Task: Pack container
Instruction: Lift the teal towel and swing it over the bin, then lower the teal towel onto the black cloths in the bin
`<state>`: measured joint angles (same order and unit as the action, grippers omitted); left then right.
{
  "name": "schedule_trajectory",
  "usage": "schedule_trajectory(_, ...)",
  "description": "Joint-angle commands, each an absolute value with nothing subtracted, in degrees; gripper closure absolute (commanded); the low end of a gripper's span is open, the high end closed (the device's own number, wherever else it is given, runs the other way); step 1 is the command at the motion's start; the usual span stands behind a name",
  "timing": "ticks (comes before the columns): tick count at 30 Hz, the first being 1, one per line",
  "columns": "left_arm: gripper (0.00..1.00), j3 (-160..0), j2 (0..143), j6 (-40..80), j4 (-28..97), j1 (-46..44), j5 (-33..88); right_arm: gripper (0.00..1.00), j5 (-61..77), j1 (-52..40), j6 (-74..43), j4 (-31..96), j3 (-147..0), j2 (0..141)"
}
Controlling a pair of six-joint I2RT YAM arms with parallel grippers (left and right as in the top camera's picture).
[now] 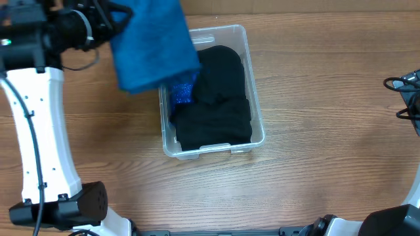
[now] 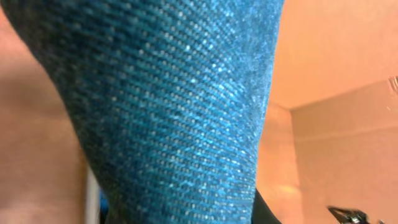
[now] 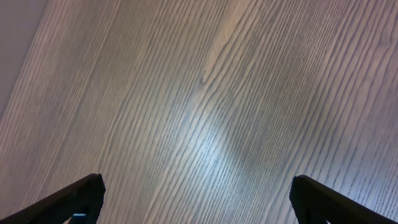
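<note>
Blue cloth (image 1: 154, 42) hangs from left pincer (image 1: 115, 19) over container (image 1: 257, 115) corner; right pincer (image 3: 196, 194) wide

Wood-grain surface (image 1: 315, 78), light brown, the grain running side to side in the overhead view. One container (image 1: 213, 151) sits flat on it, about mid-way across, with a short end toward the near edge and turned a little off square. Its far-left corner is hidden behind a blue cloth (image 1: 154, 46). Out right, the wood runs on to the right gripper's black fingers (image 1: 401, 92) at the edge; can't tell if they touch down. Right wrist view: plain grain with a pale streak of glare across it.
</note>
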<state>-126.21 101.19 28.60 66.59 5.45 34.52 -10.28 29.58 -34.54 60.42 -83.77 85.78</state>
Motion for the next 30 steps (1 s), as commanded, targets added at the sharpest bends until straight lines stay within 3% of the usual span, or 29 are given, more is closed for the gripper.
schedule_trajectory(1,0.96,-129.14,98.37,34.09,65.41,-0.67,33.89,0.0,-10.2,29.76,-34.98,60.12,-83.48,85.8)
schedule_trajectory(8,0.96,-129.01,99.79,44.01,70.28,-11.18,19.25,0.0,-10.2,29.76,-34.98,60.12,-83.48,85.8)
schedule_trajectory(14,0.96,-128.99,103.85,49.41,69.47,-16.34,17.74,0.0,-10.2,29.76,-34.98,60.12,-83.48,85.8)
schedule_trajectory(30,0.96,-128.99,113.19,49.19,63.86,-21.63,20.58,0.0,-10.2,29.76,-34.98,60.12,-83.48,85.8)
